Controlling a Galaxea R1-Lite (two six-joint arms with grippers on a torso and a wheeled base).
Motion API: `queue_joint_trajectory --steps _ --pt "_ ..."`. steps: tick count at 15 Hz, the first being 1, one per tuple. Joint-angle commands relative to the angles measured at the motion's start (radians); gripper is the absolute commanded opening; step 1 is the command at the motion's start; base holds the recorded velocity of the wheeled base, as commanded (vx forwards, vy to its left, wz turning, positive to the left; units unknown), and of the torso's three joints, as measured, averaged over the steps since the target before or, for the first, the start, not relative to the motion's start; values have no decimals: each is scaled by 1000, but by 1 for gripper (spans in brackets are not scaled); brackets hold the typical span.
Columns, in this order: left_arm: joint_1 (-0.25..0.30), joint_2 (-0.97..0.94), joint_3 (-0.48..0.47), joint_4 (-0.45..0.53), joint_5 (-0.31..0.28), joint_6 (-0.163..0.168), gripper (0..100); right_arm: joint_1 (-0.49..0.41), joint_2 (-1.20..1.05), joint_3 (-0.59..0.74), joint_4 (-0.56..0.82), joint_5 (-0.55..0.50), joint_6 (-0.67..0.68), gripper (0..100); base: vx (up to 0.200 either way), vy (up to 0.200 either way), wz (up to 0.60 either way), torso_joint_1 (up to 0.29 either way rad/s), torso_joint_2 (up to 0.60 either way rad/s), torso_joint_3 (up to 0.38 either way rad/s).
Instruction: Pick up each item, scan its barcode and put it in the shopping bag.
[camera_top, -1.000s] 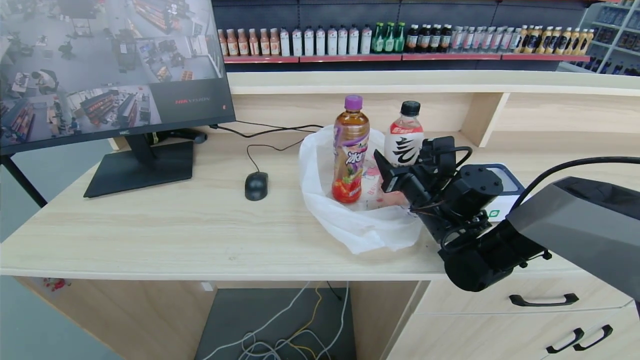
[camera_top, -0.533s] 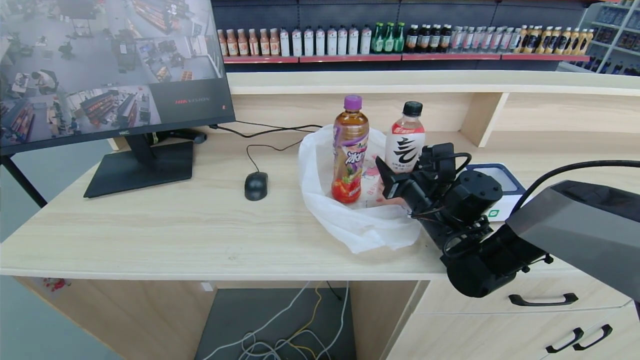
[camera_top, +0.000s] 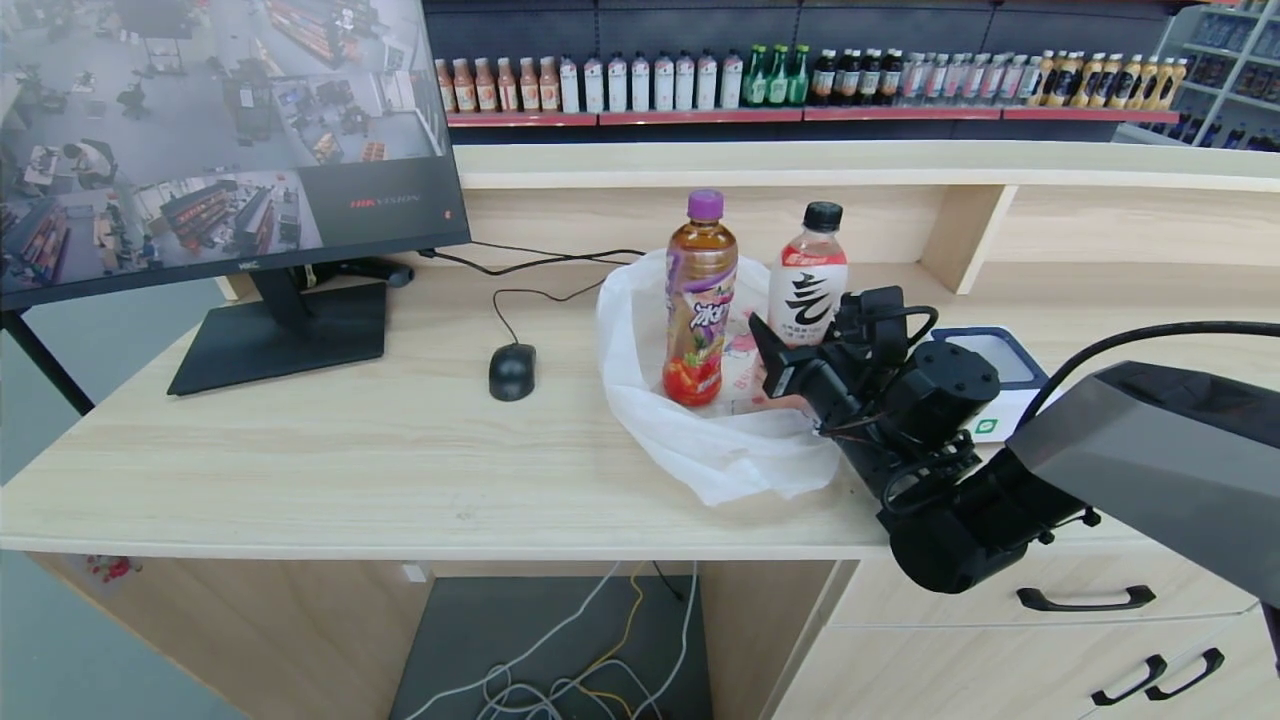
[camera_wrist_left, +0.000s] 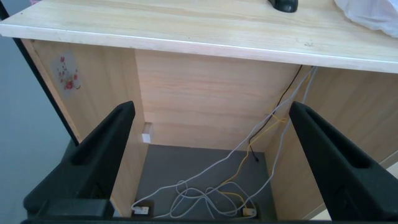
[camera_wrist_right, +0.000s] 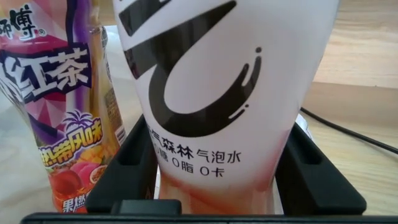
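Between the fingers of your right pincer (camera_wrist_right: 217, 180): one sparkling water bottle (camera_top: 808, 275), white label, black cap. The fingers are closed on its lower body, one on each side.
- Long axis: upright, cap on top. The base is hidden behind the pincer, so you cannot tell whether it rests on anything.
- Bearing to the goal: the shopping bag (camera_top: 640, 400) is already around the held bottle, with its crumpled white rim touching or nearly touching the pincer's near side. By my reading, the coming move is letting go of the bottle where it is.
- Bag contents: besides the held bottle, one iced tea bottle (camera_top: 702, 300), purple cap, standing upright. It is just beside the held bottle, so the gap is narrow and could be bumped.
- To the right of the pincer: the barcode scanner (camera_top: 990, 370), a white box with a dark window, sits on the surface (camera_top: 400, 460).
- Nearer arm: the right, already holding the item. Your left pincer (camera_wrist_left: 212, 112) hangs below the surface's front edge with its fingers spread wide and nothing between them, well apart from every item.
- Further left on the surface: computer mouse (camera_top: 512, 371) and monitor (camera_top: 200, 130).

Difference from a second ago: the right wrist has sunk slightly. The held bottle has barely shifted. The bag and tea bottle are unchanged.
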Motion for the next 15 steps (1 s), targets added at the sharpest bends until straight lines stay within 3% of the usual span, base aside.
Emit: queue_joint_trajectory --steps 1,2,15 --pt "1 0 0 0 -1 0 100 0 1 -16 -2 -1 -1 0 0 0 0 0 0 0" --pt "1 0 0 0 -1 0 100 0 -1 -9 -2 -3 2 100 0 0 0 0 0 0" --pt "1 0 0 0 -1 0 100 0 -94 105 -2 -3 2 100 0 0 0 0 0 0"
